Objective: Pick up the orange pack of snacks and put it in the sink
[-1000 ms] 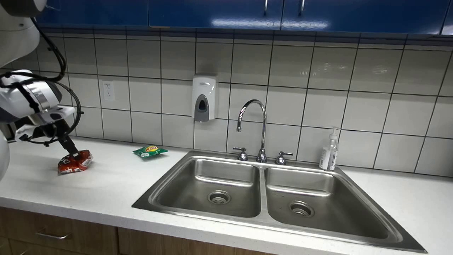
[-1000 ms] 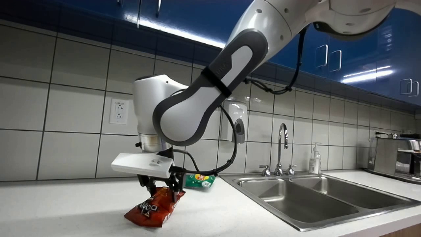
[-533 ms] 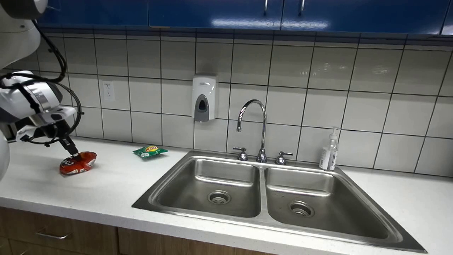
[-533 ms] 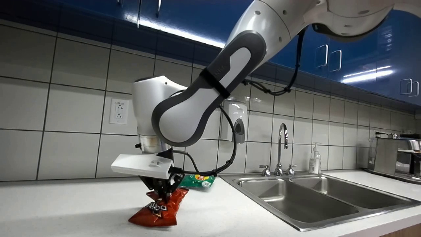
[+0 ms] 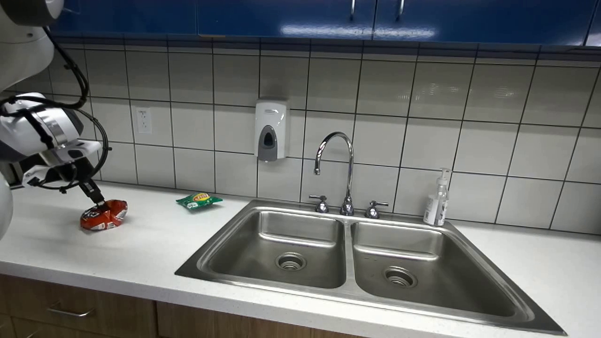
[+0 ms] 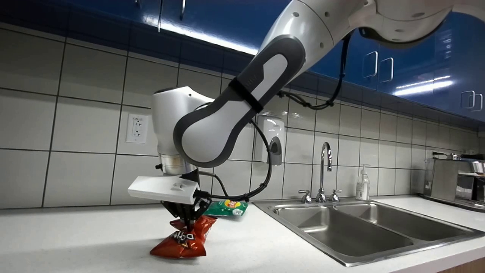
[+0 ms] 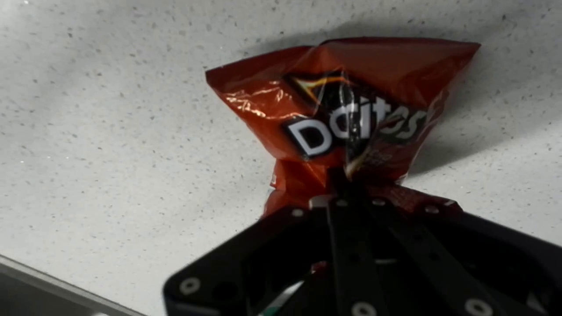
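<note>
The orange pack of snacks (image 7: 272, 101), crinkled orange-red with white "Doritos" lettering, is pinched in at its middle by my gripper (image 7: 347, 182). Both black fingers have come together on the foil, and their tips are partly buried in its folds. In both exterior views the gripper (image 6: 188, 226) points down into the pack (image 6: 180, 248), low at the counter. Whether the pack still touches the counter I cannot tell. The steel sink (image 5: 349, 263) has two basins and stands well to the right of the pack (image 5: 95, 220).
A green-and-yellow packet (image 5: 199, 201) lies on the counter near the wall, between pack and sink. The curved tap (image 5: 350, 173) rises behind the sink, with a pump bottle (image 5: 436, 204) at its back right corner. A soap dispenser (image 5: 272, 131) hangs on the tiles.
The fingers were apart around the pack and have closed, squeezing its middle. The pack has shifted slightly right, and in the last half second gripper and pack have risen a touch.
</note>
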Motion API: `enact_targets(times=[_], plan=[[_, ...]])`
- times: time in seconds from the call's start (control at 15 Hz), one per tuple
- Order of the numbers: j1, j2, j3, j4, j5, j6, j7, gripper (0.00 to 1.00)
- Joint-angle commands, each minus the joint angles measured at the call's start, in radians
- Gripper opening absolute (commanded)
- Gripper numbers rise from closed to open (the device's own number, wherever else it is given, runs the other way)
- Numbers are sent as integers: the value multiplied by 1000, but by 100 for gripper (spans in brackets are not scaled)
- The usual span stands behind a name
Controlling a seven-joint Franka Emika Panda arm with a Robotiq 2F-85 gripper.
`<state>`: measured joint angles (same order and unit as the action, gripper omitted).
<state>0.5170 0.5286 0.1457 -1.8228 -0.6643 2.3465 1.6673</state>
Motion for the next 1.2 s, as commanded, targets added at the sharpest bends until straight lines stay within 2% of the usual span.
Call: enact_targets(times=[0.0,0.67,1.13], plan=[[9,-36,-6,5,15,-16,-15,0],[-19,-212,3,-62,-4,17,-8,0],[-94,-307,0,-170,-6,61,-30,0]])
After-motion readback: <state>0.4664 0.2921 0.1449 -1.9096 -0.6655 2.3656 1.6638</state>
